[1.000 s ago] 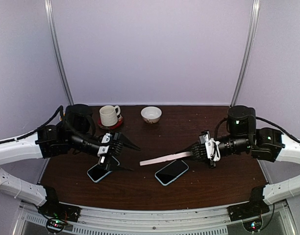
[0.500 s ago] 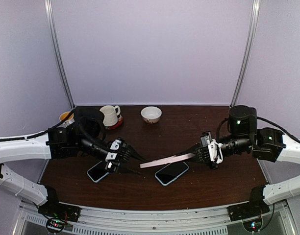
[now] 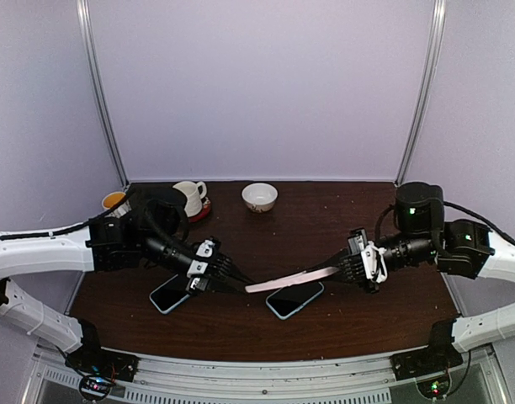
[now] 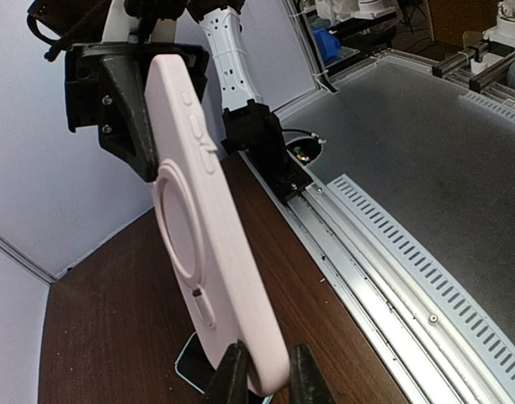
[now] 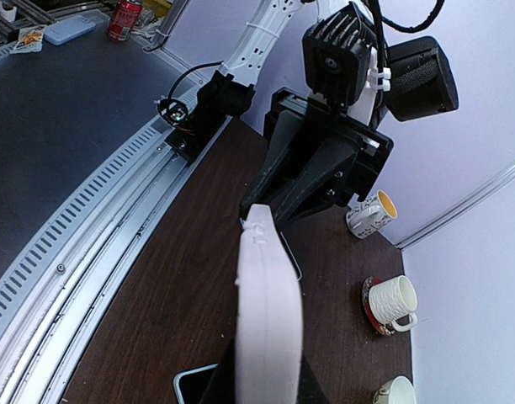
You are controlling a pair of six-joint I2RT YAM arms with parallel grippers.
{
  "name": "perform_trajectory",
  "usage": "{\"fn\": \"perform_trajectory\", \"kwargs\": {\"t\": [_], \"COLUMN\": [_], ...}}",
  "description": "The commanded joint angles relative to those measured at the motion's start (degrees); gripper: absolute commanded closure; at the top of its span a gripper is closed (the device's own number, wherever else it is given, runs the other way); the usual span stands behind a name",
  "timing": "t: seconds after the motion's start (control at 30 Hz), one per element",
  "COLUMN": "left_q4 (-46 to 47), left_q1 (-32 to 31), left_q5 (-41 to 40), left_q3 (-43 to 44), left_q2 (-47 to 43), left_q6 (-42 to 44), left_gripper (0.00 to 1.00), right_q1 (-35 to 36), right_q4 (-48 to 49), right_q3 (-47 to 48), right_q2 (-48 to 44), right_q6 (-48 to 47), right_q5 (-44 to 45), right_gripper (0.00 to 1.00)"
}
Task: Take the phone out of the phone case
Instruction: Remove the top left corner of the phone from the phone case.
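**Top view.** A pink phone case (image 3: 291,279) is held clear of the dark table (image 3: 367,324), stretched almost level between two arms. One end is clamped in the left gripper (image 3: 238,284) and the other end in the right gripper (image 3: 342,271). Both pairs of jaws are drawn in narrowly on the case. A blue-edged phone (image 3: 295,299) is seen lying screen up on the table directly beneath the case, apart from it. A second phone (image 3: 167,295) is laid just beyond the case's left-gripper end, under that arm's wrist. Well behind the case, a white mug (image 3: 188,199) on a red coaster (image 3: 202,212), a white bowl (image 3: 259,196) and a yellow cup (image 3: 112,200) are set out.

**Left wrist view.** The back of the case (image 4: 209,252) is shown tilted across the frame, with a raised ring and side buttons visible. Its near end is pinched between the two black fingertips (image 4: 233,374). Its far end is gripped by the black right gripper. A corner of the blue-edged phone (image 4: 188,370) is glimpsed below the case's near end.

**Right wrist view.** The case (image 5: 270,320) is seen edge-on, rising from between the fingers at the bottom of the frame. Its far end is taken by the left gripper. A corner of the blue-edged phone (image 5: 194,383) is shown below and beside the case. The mug, bowl and yellow cup are seen off to the case's other side. Whether a phone sits inside the case cannot be told.
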Motion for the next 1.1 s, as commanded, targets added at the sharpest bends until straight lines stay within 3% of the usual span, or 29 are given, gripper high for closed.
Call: {"fn": "perform_trajectory", "kwargs": {"t": [0.0, 0.27, 0.53, 1.07], "left_q4": [0.3, -6.3, -15.7, -34.3], "left_q1": [-0.8, -0.8, -0.7, -0.3], "left_q5": [2.9, 3.5, 4.2, 4.1], "left_q3": [2.9, 5.8, 10.8, 21.6], "left_q2": [1.4, 2.3, 5.8, 12.8], "left_q6": [1.6, 5.9, 12.3, 23.6], "left_gripper": [0.88, 0.96, 1.0, 1.0], "right_q1": [-0.2, -0.1, 1.2, 5.1], "right_q4": [5.1, 1.7, -3.6, -12.9], "right_q3": [0.3, 1.9, 2.7, 4.5], "right_q2": [-1.3, 0.2, 0.8, 1.3], "right_q6": [-0.4, -0.1, -6.1, -13.3], "right_q5": [-0.8, -1.7, -1.7, 3.2], "right_gripper": [1.0, 1.0, 1.0, 1.0]}}
